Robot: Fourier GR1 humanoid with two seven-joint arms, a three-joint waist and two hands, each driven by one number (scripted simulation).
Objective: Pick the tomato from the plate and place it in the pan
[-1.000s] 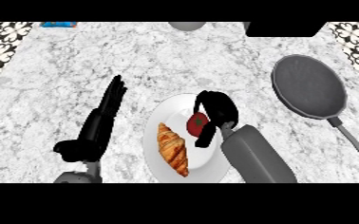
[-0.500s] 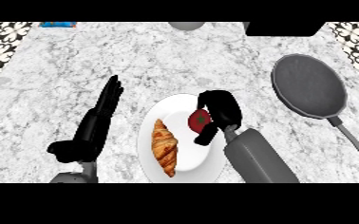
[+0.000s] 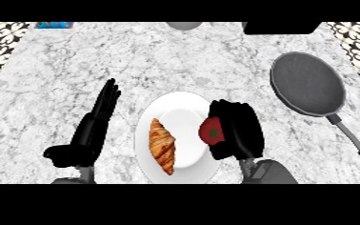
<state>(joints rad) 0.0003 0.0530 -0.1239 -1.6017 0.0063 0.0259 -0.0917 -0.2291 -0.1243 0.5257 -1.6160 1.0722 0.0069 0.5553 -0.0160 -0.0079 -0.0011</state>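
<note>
A red tomato (image 3: 211,131) with a green stem mark shows at the right rim of the white plate (image 3: 180,113). My right hand (image 3: 237,126) is curled round it from the right, hiding much of it; I cannot tell whether it still rests on the plate. The grey pan (image 3: 308,84) lies at the right of the counter, its handle (image 3: 347,132) running down toward the right edge. My left hand (image 3: 90,128) rests open left of the plate, fingers pointing up.
A golden croissant (image 3: 162,144) lies on the plate's left half. A grey round object (image 3: 184,25) and a dark block (image 3: 280,27) sit at the far edge; something blue (image 3: 55,25) is at the far left.
The right hand has closed round the tomato, which has shifted slightly right to the plate's rim. The view has shifted a little. The left hand remains open.
</note>
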